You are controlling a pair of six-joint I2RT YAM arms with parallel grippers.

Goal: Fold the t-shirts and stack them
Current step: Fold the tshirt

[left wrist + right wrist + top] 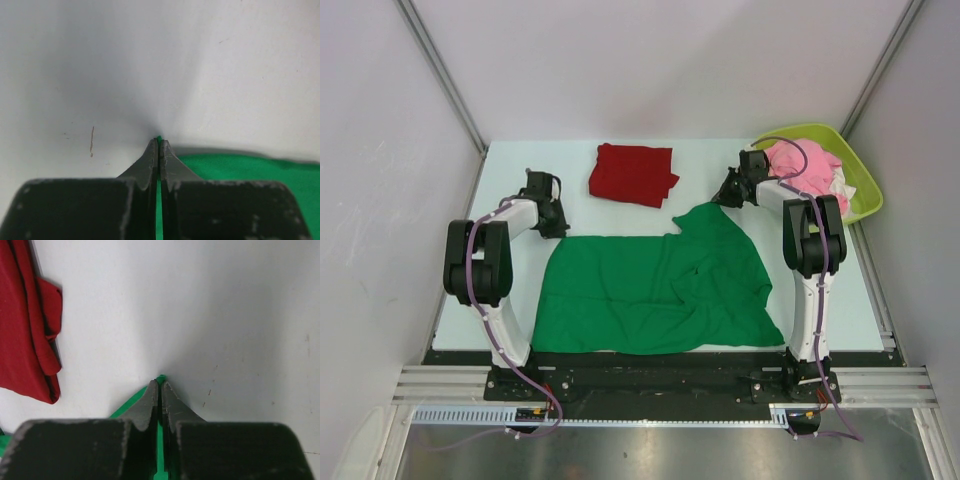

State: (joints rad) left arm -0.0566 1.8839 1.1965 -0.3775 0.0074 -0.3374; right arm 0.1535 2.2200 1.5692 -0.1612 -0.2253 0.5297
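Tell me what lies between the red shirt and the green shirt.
Nothing: bare table between the red shirt and green shirt, in the top view.

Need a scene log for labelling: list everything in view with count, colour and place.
green t-shirt: one, bright green, spread across the near table.
red t-shirt: one, dark red, folded, far middle.
basket: one, lime green, far right corner.
pink garment: one, pink, in the basket.
white cloth: one, white, in the basket beside the pink garment.
table: one, pale, under everything.
left fingers: two, dark, shut on the green t-shirt's far left corner.
right fingers: two, dark, shut on its far right corner.
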